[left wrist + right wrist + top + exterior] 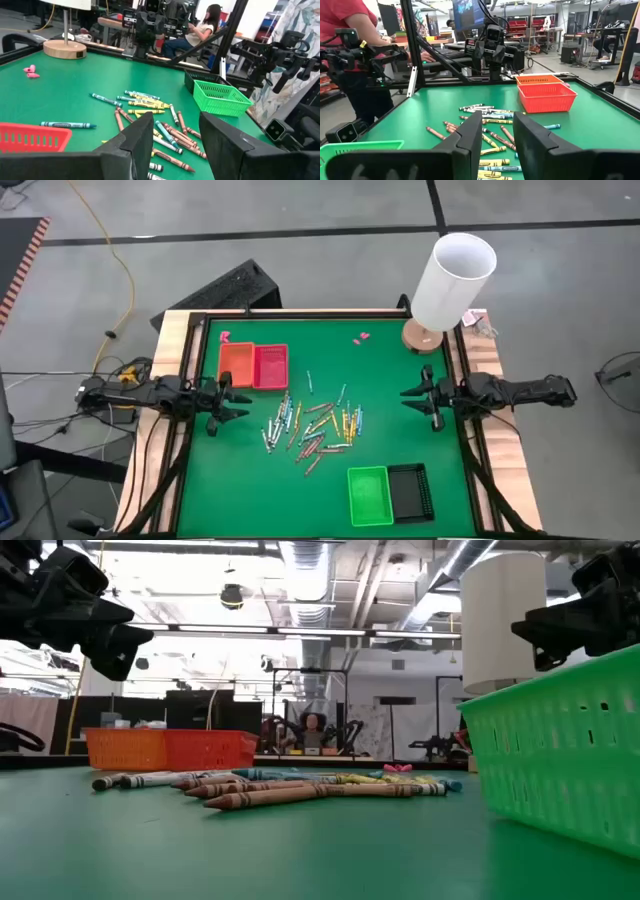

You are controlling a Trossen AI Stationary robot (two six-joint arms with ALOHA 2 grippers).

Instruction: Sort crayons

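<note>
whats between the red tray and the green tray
The crayons lie scattered between the red tray and the green tray; otherwise only bare green mat. The high view shows it.

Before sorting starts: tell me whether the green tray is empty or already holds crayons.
Empty. From above, the green tray shows only its bare floor, and the crayons all lie loose on the green table.

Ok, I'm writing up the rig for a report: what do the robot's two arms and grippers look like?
Both arms are dark, near black, built of chunky jointed segments. The left gripper and right gripper each end in two broad, flat-faced, wedge-like fingers of matte dark material. Dark cables trail off behind the left arm; a yellow cord runs across the floor nearby. No markings are legible.
</note>
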